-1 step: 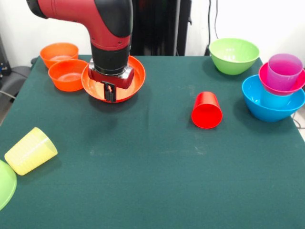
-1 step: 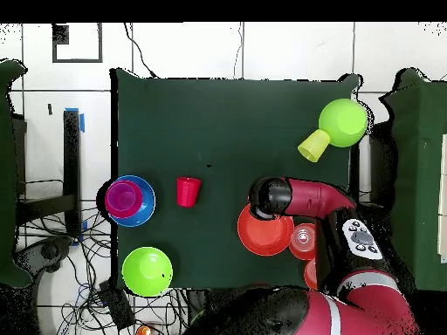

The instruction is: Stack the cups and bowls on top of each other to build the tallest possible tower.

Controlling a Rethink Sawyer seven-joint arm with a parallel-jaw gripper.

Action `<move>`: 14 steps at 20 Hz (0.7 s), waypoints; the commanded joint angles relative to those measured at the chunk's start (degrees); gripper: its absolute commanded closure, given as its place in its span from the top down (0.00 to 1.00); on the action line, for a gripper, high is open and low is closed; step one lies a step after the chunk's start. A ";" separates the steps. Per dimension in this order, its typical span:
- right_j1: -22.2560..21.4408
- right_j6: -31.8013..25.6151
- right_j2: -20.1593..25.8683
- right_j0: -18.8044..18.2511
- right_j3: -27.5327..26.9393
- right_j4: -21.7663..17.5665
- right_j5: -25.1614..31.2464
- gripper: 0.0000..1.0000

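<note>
My gripper [image 1: 109, 93] comes down at the near rim of the wide orange bowl [image 1: 131, 76] [image 2: 265, 234], its fingers close together across that rim; the bowl tilts toward the camera with a shadow under it. Two small orange bowls [image 1: 59, 52] [image 1: 68, 75] sit just left of it. A red cup [image 1: 207, 110] [image 2: 188, 190] lies on its side mid-table. At the right, a blue bowl [image 1: 272, 106] holds a light blue cup [image 1: 275, 99], a magenta bowl [image 1: 281, 86] and a purple cup [image 1: 284, 70]. A yellow cup [image 1: 31, 150] lies tipped beside a lime green bowl [image 1: 5, 183].
A second lime green bowl [image 1: 234, 55] [image 2: 147, 270] stands at the far right corner. The dark green table cloth [image 1: 152, 181] covers the whole table. Cables and a rack lie off the table's edge in the overhead view.
</note>
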 commanded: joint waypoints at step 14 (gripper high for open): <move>-15.72 -0.16 3.17 3.85 5.60 4.65 26.58 0.00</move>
